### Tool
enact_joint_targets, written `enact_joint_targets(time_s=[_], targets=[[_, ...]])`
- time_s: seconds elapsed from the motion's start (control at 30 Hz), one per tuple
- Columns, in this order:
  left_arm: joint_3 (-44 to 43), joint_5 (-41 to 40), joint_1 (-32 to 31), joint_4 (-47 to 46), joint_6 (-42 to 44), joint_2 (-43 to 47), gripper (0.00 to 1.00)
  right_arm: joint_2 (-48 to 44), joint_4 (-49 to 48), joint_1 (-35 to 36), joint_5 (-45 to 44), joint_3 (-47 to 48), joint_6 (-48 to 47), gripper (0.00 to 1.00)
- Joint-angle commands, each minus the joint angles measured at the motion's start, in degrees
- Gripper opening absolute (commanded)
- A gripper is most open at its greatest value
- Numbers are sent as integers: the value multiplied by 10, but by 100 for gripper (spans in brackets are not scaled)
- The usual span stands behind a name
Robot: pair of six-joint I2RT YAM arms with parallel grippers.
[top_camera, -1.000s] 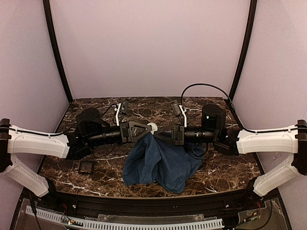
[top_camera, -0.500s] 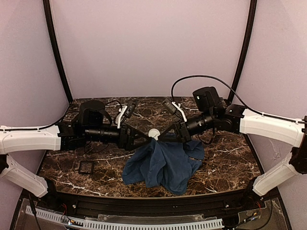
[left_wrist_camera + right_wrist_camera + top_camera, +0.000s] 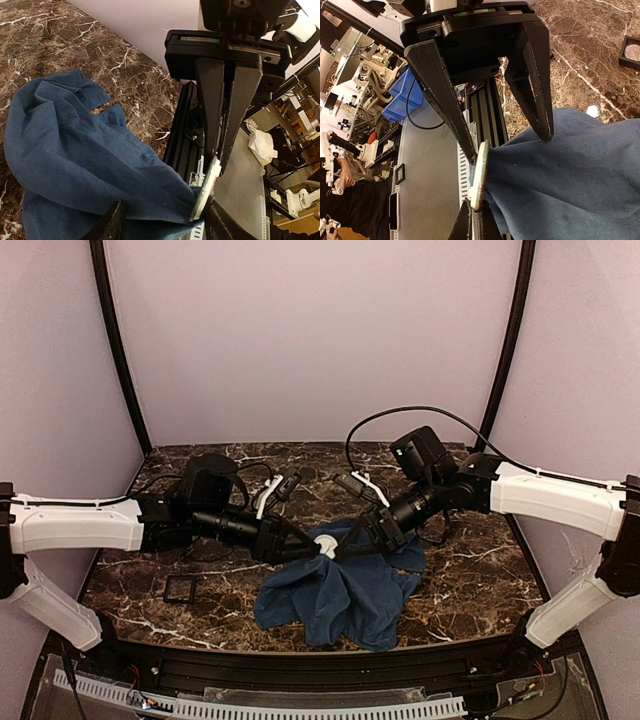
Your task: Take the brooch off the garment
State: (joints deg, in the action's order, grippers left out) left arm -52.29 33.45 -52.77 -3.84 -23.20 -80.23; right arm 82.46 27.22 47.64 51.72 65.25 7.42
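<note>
The brooch [image 3: 323, 542], a small pale round disc, is pinned to the blue cloth [image 3: 335, 590] and held just above the marble table, with the cloth hanging from it in a heap. My right gripper [image 3: 341, 545] is shut on the disc's edge; in the right wrist view its fingertips [image 3: 476, 216] pinch the brooch [image 3: 480, 175]. My left gripper [image 3: 308, 546] is open, its fingers [image 3: 445, 85] straddling the cloth [image 3: 580, 175] right behind the disc. In the left wrist view one finger touches the brooch [image 3: 205, 190] and the cloth [image 3: 75, 145] fills the gap.
A small black square tray [image 3: 181, 588] lies at the table's front left. Another small black tray [image 3: 631, 51] with a pale piece in it shows in the right wrist view. Cables run behind both arms. The table's black front rail [image 3: 300, 670] lies close below the cloth.
Both grippers have come down and toward the front edge with the brooch between them. The cloth has sunk with it and now bunches more on the table.
</note>
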Motion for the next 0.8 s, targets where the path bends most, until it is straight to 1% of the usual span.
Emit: enact_joint_targets(time_s=[0.0, 0.13, 0.2, 0.3, 0.5, 0.57, 0.6, 0.67, 0.77], targets=[[-14, 30, 1, -29, -11, -4, 52, 8, 14, 3, 27, 21, -22, 0], [-13, 41, 1, -48, -23, -11, 44, 13, 23, 4, 29, 24, -31, 0], [-13, 43, 0, -53, -25, -13, 39, 15, 26, 4, 29, 26, -34, 0], [-12, 49, 0, -64, -28, -14, 27, 17, 27, 4, 30, 27, -37, 0], [4, 81, 0, -101, -44, -17, 18, 24, 34, 4, 26, 31, -44, 0], [6, 85, -2, -103, -47, -17, 13, 26, 35, 4, 23, 34, -45, 0], [9, 86, -3, -104, -48, -17, 8, 27, 35, 4, 20, 35, -45, 0], [12, 87, -4, -104, -49, -16, 4, 27, 32, 4, 17, 37, -44, 0], [17, 87, -4, -102, -48, -12, 2, 26, 27, 4, 17, 37, -41, 0]])
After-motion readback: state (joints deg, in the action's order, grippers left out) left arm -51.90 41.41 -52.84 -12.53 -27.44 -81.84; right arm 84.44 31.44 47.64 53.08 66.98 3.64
